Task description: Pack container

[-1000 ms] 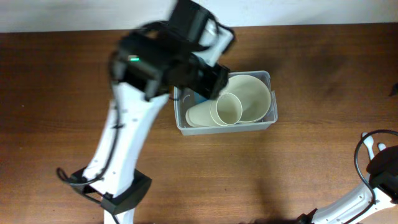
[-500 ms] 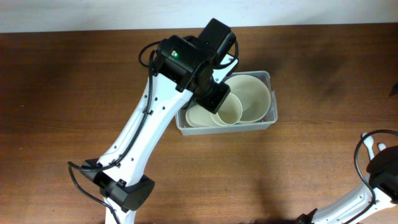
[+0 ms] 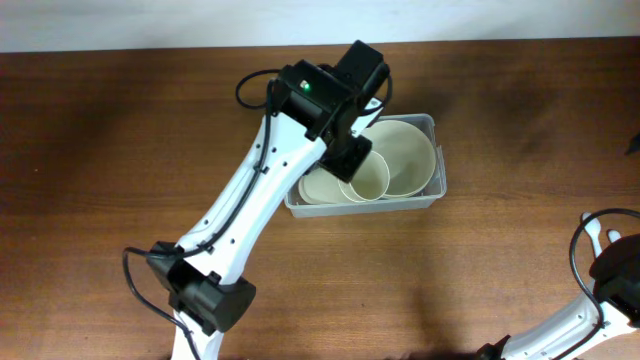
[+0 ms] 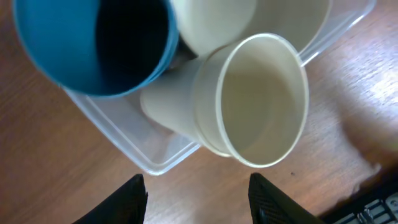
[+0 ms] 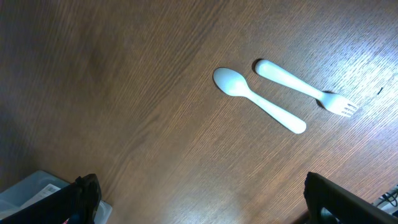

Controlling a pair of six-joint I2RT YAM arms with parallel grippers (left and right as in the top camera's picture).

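The clear plastic container (image 3: 437, 188) sits mid-table. It holds a large cream bowl (image 3: 408, 155), a cream cup (image 3: 368, 178) lying on its side and another cream piece (image 3: 320, 187). My left gripper (image 3: 352, 158) hovers over the container's left end. In the left wrist view its fingers (image 4: 199, 199) are open and empty above bare wood beside the container's corner (image 4: 163, 160). That view also shows the cream cup (image 4: 261, 112) and a blue bowl (image 4: 93, 43) in the container. The blue bowl is hidden under the arm in the overhead view. My right gripper (image 5: 202, 199) is open and empty.
A white plastic spoon (image 5: 258, 99) and fork (image 5: 305, 87) lie side by side on the wood in the right wrist view; they show only partly overhead. A translucent labelled corner (image 5: 34, 186) shows at that view's lower left. The right arm (image 3: 610, 270) sits at the near right table edge.
My left arm has turned and come lower over the container's left end, covering the blue bowl. The container's contents and the right arm have not moved.
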